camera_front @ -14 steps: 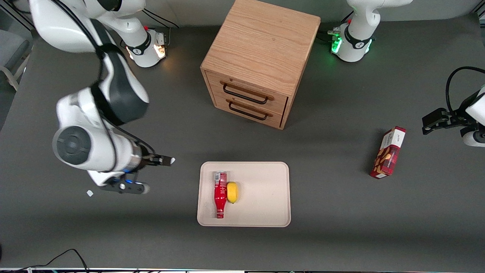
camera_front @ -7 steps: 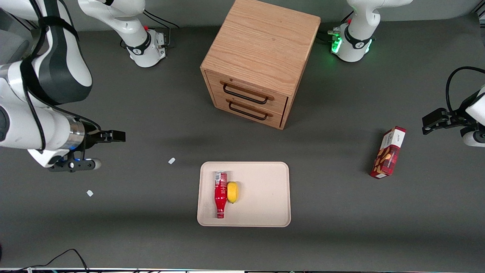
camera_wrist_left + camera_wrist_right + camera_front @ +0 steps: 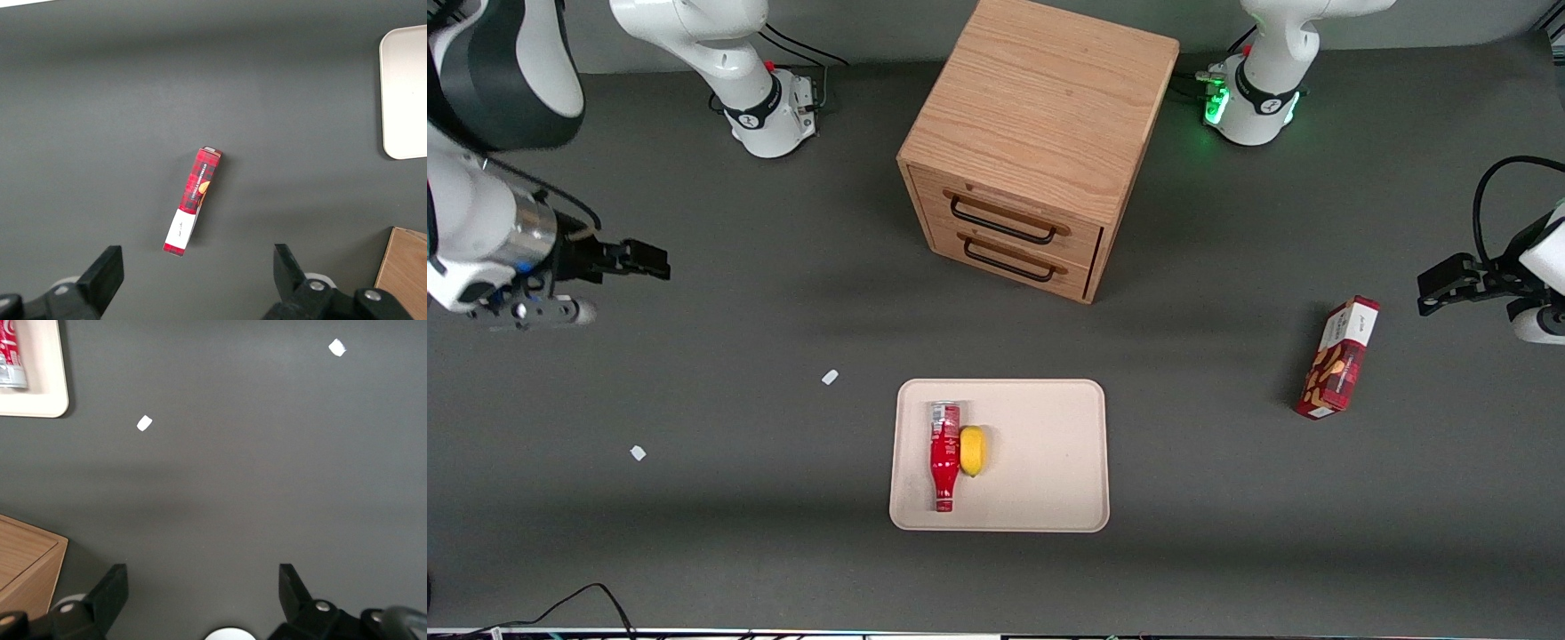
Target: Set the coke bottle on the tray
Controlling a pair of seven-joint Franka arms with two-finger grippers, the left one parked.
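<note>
The red coke bottle (image 3: 943, 456) lies flat on the cream tray (image 3: 1040, 444), its silvery base toward the cabinet and its cap toward the front camera. Its base end (image 3: 10, 357) and a corner of the tray (image 3: 47, 403) also show in the right wrist view. A yellow lemon (image 3: 971, 451) rests against the bottle on the tray. My right gripper (image 3: 649, 260) hangs above bare table toward the working arm's end, well away from the tray. Its jaws stand wide open with nothing between them (image 3: 202, 577).
A wooden two-drawer cabinet (image 3: 1040, 142) stands farther from the front camera than the tray. A red snack box (image 3: 1338, 357) lies toward the parked arm's end. Two small white scraps (image 3: 830, 377) (image 3: 638, 453) lie on the dark table between my gripper and the tray.
My right arm has pulled away from the tray toward the working arm's end and farther from the front camera. The bottle and lemon have not moved.
</note>
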